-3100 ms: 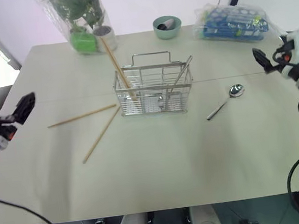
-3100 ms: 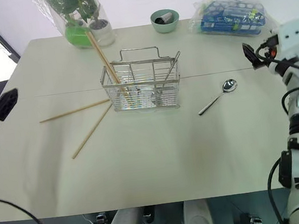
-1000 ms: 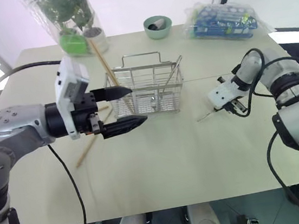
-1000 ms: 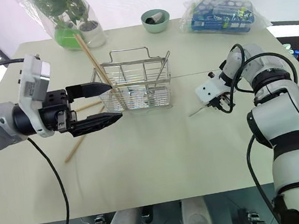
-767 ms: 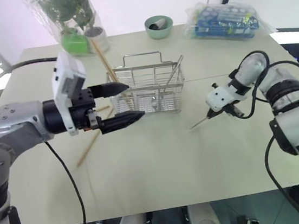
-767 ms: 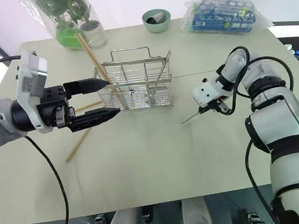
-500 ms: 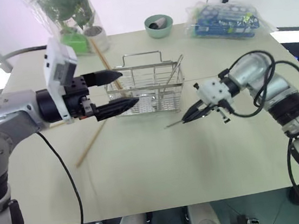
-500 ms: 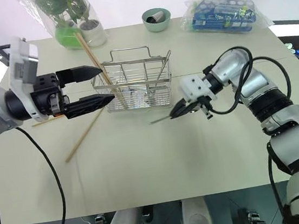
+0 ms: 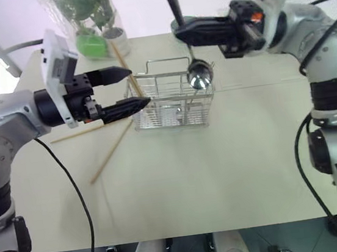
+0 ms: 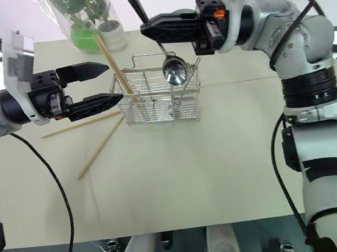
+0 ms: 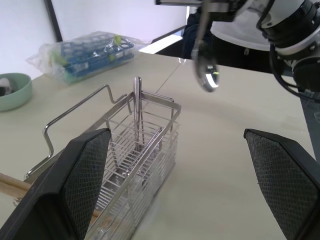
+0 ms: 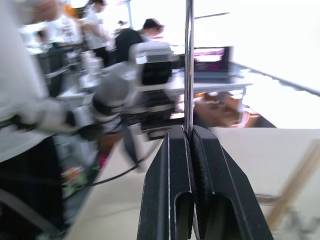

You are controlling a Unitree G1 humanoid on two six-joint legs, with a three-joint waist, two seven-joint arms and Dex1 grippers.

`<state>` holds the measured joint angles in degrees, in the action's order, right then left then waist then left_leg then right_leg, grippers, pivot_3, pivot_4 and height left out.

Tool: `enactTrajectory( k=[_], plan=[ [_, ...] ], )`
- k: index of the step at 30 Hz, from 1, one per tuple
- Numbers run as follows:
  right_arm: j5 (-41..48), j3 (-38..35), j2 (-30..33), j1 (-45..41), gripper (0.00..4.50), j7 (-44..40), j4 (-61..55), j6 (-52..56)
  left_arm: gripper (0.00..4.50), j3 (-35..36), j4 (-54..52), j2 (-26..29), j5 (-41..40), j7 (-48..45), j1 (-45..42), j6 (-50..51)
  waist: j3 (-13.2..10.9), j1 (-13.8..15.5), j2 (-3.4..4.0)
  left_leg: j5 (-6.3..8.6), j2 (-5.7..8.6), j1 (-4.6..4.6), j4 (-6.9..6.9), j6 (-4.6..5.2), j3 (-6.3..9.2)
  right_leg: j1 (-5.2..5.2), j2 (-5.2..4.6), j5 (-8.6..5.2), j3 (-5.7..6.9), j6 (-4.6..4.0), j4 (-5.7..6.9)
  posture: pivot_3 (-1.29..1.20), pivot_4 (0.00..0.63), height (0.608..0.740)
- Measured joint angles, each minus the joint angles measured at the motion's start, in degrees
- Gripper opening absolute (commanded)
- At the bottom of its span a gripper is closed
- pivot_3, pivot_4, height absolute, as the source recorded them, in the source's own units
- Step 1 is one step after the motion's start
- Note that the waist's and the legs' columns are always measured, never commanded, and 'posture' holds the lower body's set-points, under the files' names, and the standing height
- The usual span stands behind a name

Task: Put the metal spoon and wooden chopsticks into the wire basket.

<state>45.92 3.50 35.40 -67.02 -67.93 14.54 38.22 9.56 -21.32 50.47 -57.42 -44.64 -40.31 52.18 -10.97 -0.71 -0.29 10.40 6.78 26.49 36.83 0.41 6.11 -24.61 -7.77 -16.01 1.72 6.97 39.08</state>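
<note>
The metal spoon [image 9: 199,75] hangs bowl down over the far right part of the wire basket [image 9: 172,104]; its handle [image 12: 188,65] runs up between the fingers of my right gripper [image 9: 177,36], which is shut on it. My left gripper [image 9: 139,86] is open and level at the basket's left end, with nothing between its fingers [image 11: 85,175]. Two of the wooden chopsticks [image 9: 124,64] lean inside the basket's left end. Two more chopsticks [image 9: 89,131] lie on the table left of the basket. A metal utensil handle [image 11: 137,110] stands in the basket.
The basket stands on a pale table [image 9: 193,178]. A plant in plastic wrap [image 9: 88,19] is at the far left edge. A green bowl [image 11: 12,90] and a blue wrapped package [image 11: 85,50] sit along the far side. People [image 12: 150,25] are in the background.
My right gripper has risen and swung left with the spoon, from table height beside the basket to above it; the spoon now hangs bowl down. The left gripper has stayed open, edging up.
</note>
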Motion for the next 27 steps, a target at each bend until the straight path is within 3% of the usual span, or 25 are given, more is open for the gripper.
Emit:
enactTrajectory(
  k=[8,16,19,22,27],
  plan=[
    [-15.5,1.7,-5.1,5.8,0.03,5.3,5.5,-13.5,4.5,0.0,0.3,-1.3,0.7,0.0,-0.6,0.0,0.0,-0.5,-0.01,-0.04,-0.02,0.0,0.02,0.0,-0.02,-0.04,0.06,0.06,0.01,0.08,0.08,0.0,0.15,0.687],
    [-21.0,0.2,-7.5,5.7,0.03,7.4,13.2,-19.3,4.5,0.4,0.3,-1.6,0.5,1.5,-0.8,0.3,0.0,-0.4,-0.01,-0.04,-0.02,-0.01,0.02,0.0,-0.01,-0.03,0.11,0.06,0.02,0.08,0.09,0.0,0.15,0.687],
    [-21.3,-0.6,-8.0,5.7,0.98,8.1,13.9,-18.9,4.5,0.4,0.3,-1.7,0.5,2.0,-0.8,0.3,0.0,-0.4,-0.01,-0.04,-0.02,0.0,0.02,0.0,-0.01,-0.03,0.12,0.06,0.02,0.08,0.09,0.0,0.15,0.687],
    [-22.2,-1.3,-8.4,5.8,2.36,9.9,13.8,-18.9,4.5,0.5,0.3,-1.8,0.5,2.6,-0.8,0.3,0.0,-0.4,-0.01,-0.04,-0.02,0.0,0.01,0.0,-0.01,-0.02,0.11,0.06,0.02,0.08,0.09,0.0,0.15,0.687],
    [-21.0,-4.8,-8.1,5.9,2.36,12.1,11.2,-15.4,4.5,0.9,0.4,-2.1,0.6,3.6,-0.8,0.2,0.0,-0.3,-0.01,-0.04,-0.02,0.0,0.02,0.0,-0.01,-0.03,0.11,0.06,0.02,0.07,0.09,0.0,0.15,0.687]
  ],
)
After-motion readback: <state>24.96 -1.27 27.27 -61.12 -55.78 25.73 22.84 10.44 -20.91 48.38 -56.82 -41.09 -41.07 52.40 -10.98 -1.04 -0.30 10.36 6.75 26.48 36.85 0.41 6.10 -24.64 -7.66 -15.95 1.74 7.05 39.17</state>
